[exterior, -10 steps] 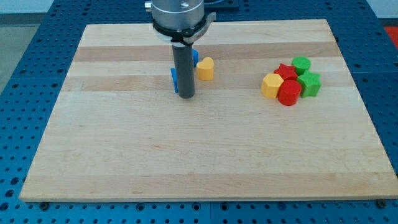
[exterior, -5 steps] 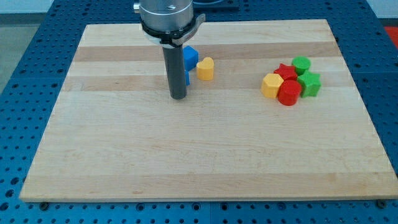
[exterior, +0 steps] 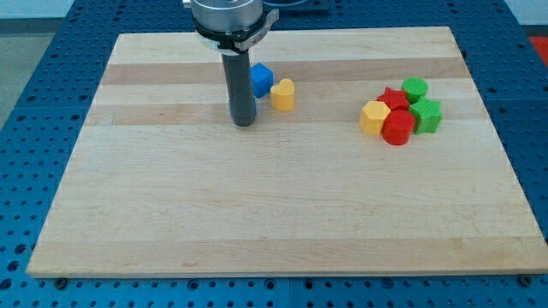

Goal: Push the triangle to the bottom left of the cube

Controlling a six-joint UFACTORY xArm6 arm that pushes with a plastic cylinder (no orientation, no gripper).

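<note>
Pale wooden board on blue pegboard. My tip, a bare rod holding nothing, stands just left of and below the blue cube. I can see only slivers of the blue triangle; the rod hides most of it. Pushing looks nearly done; next, check placement.

My rod is a straight, smooth cylinder, dark grey to black, with a faint lighter sheen down one side. My tip is blunt and flat-ended, same dark finish. Above, the rod enters a black collar under a round silver-grey metal housing, cut off by the view's top. No markings legible.
</note>
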